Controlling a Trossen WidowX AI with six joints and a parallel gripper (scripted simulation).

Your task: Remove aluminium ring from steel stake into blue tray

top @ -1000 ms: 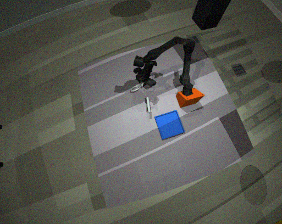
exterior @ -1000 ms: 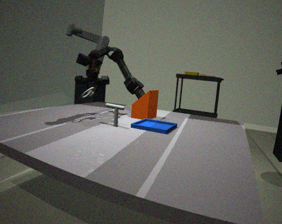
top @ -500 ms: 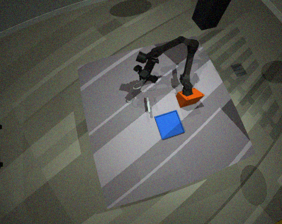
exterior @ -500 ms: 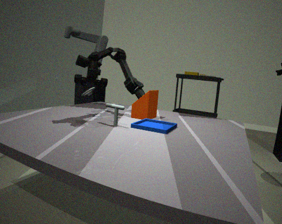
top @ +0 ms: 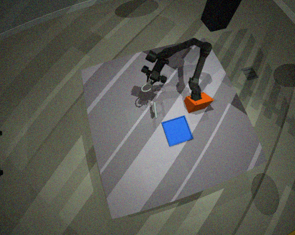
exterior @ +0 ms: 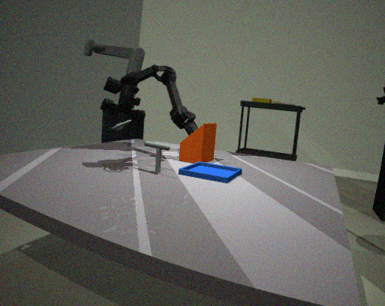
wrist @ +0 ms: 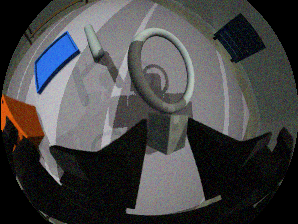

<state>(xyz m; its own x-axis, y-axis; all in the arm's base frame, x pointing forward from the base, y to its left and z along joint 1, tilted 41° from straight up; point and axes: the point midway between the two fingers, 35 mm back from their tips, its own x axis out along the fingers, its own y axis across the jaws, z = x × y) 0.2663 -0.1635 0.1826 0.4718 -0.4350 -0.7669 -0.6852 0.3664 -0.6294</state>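
Stake (top: 155,110) (exterior: 158,159) (wrist: 94,42) between hand (top: 150,81) (exterior: 126,115) (wrist: 166,123) and tray (top: 177,131) (exterior: 210,172) (wrist: 56,62).

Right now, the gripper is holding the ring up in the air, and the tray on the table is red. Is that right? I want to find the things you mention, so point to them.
Not quite: the tray (top: 177,131) (exterior: 210,172) (wrist: 56,61) is blue, as the top view shows. The rest is right.

The grey counter (top: 134,184) (exterior: 175,225) (wrist: 165,185) carries the steel stake (top: 155,110) (exterior: 158,159) (wrist: 93,41), upright, the blue tray (top: 177,131) (exterior: 210,173) (wrist: 56,61), and an orange wedge-shaped block (top: 198,102) (exterior: 198,144) (wrist: 25,119).
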